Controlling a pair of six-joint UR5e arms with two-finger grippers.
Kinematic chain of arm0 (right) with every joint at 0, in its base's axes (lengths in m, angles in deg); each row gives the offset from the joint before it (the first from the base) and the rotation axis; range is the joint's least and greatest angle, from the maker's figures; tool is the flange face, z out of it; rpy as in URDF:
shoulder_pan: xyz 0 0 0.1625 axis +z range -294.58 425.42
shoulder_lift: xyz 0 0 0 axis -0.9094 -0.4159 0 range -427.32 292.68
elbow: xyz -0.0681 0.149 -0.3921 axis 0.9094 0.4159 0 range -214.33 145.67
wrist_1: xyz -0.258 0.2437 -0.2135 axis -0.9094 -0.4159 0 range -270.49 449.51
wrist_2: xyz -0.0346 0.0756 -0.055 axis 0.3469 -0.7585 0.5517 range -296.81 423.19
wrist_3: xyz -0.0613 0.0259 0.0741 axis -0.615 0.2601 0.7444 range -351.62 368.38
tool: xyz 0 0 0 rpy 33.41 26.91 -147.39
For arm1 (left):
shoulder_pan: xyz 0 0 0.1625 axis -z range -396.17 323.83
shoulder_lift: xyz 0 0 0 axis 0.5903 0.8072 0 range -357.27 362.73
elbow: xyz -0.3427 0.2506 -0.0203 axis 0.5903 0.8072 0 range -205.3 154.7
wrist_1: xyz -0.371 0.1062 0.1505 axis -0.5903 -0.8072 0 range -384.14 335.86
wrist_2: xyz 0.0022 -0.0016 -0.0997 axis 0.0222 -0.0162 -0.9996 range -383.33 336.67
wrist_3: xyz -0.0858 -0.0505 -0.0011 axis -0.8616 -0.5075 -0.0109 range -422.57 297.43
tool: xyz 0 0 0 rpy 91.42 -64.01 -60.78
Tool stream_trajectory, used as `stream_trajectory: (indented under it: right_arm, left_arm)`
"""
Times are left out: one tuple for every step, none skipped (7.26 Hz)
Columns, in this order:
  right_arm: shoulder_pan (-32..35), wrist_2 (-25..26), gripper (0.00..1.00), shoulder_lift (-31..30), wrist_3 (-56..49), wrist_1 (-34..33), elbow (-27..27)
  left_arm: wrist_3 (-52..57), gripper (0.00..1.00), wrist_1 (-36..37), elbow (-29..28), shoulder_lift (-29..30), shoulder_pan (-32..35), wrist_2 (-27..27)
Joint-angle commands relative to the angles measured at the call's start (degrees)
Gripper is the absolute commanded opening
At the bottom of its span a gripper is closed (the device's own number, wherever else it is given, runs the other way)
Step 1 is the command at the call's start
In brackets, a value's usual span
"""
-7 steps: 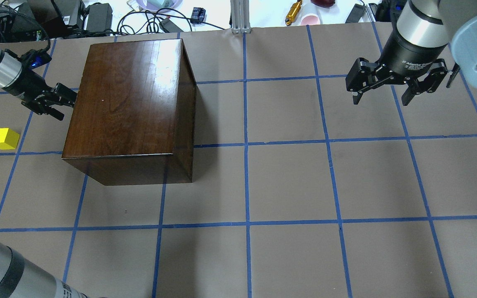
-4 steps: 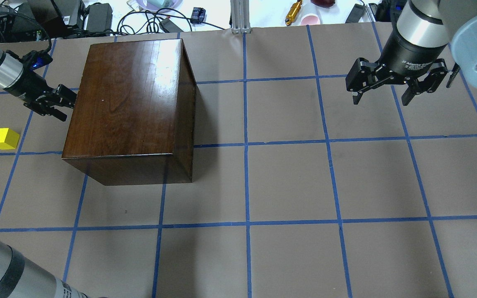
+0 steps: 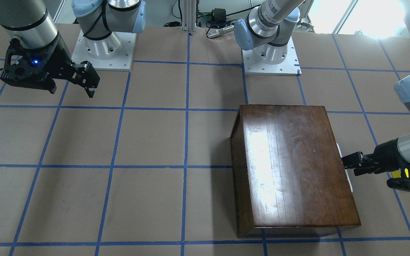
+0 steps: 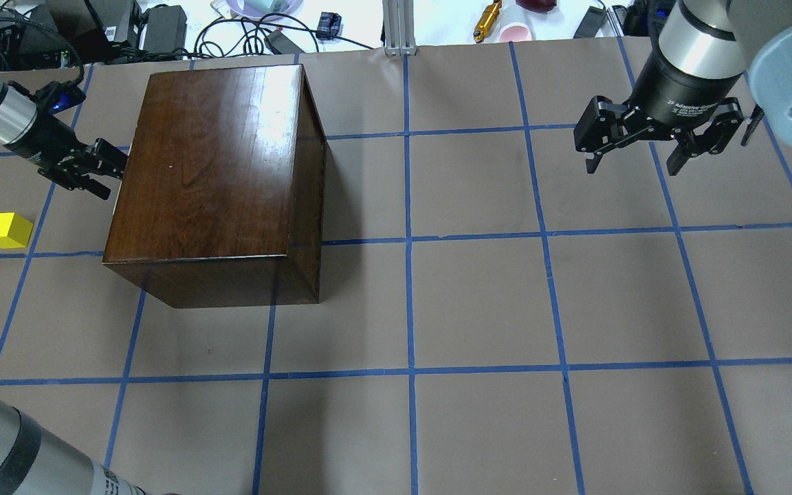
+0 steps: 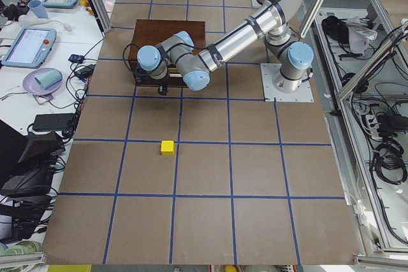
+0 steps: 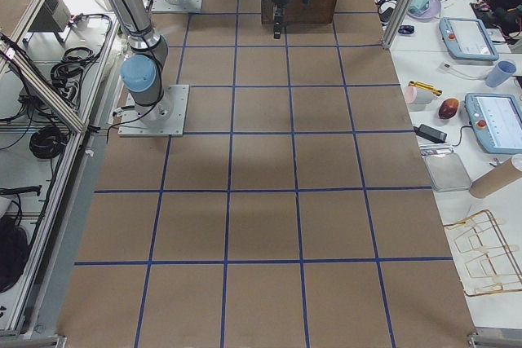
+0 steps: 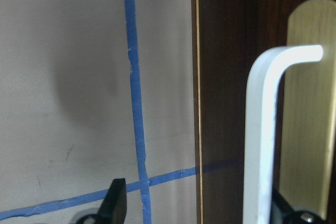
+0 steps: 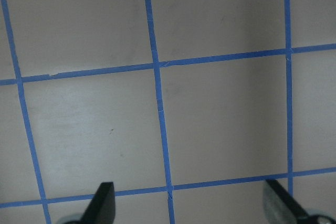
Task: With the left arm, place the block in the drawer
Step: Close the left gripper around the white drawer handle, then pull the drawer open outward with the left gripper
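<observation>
Jaws spread, the left gripper [image 4: 107, 170] is straddling the single metal pull [image 7: 260, 129] of the one drawer [image 7: 226, 103], the lone yellow block [image 4: 6, 229] is lying on the table [image 4: 478, 295] at that gripper's eight o'clock overhead, and the right gripper [image 4: 633, 165] is hanging agape.

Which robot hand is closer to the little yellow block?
Left. The left gripper sits by the wooden box, a short way from the block; the right gripper hangs far off across the table.
</observation>
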Motion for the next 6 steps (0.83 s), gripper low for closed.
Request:
stream_trajectory:
  right_arm:
    - [0.00, -0.06, 1.00, 0.00, 0.00, 0.00, 0.00]
    - [0.00, -0.06, 1.00, 0.00, 0.00, 0.00, 0.00]
    - [0.00, -0.06, 1.00, 0.00, 0.00, 0.00, 0.00]
    - [0.00, -0.06, 1.00, 0.00, 0.00, 0.00, 0.00]
    - [0.00, -0.06, 1.00, 0.00, 0.00, 0.00, 0.00]
    - [0.00, -0.06, 1.00, 0.00, 0.00, 0.00, 0.00]
  left_arm:
    - [-0.01, 0.86, 0.00, -0.09, -0.14, -0.07, 0.23]
    - [-0.01, 0.86, 0.00, -0.09, -0.14, -0.24, 0.32]
    - [0.08, 0.86, 0.09, -0.09, -0.14, -1.12, 0.32]
    - [0.77, 0.86, 0.09, -0.09, -0.14, -1.47, 0.41]
    - [0.95, 0.86, 0.09, -0.09, -0.14, -1.56, 0.93]
    - [1.22, 0.86, 0.44, -0.18, -0.14, -1.91, 2.50]
